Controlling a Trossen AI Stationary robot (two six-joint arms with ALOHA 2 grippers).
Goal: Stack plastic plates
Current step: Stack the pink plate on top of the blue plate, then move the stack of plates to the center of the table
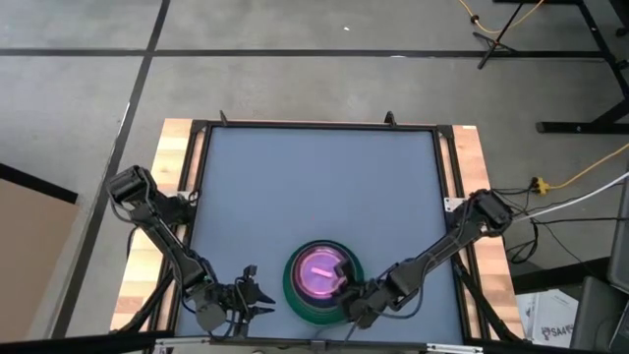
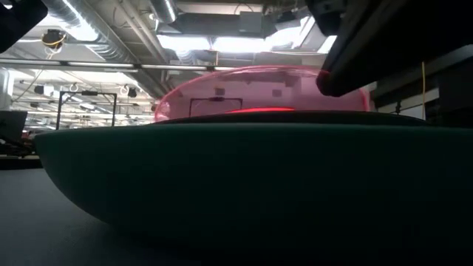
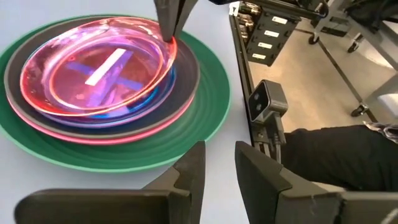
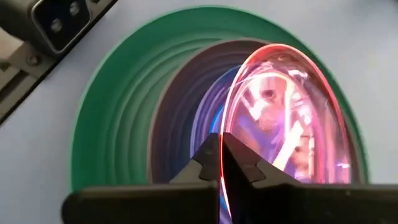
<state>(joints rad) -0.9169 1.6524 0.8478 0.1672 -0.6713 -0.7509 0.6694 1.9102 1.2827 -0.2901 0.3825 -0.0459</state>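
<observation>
A blue-grey table top (image 1: 314, 197) framed by pale wooden side boards (image 1: 177, 177) is seen at centre frame, while yellow cable (image 1: 580, 175) is trailed across grey floor at right.

I work in a robotics lab or industrial workshop, not a home. My counter (image 1: 314, 197) is a grey-blue mat in a black frame on pale wood, standing on a bare concrete floor (image 1: 295, 88) crossed by dark lines. Yellow and white cables (image 1: 580, 182) trail over that floor (beside black stand legs (image 1: 580, 123)). Overhead I see silver ventilation ducts (image 2: 96, 33), exposed beams and strip lights (image 2: 222, 43). A metal rack (image 3: 273, 31) stands beside the counter.
</observation>
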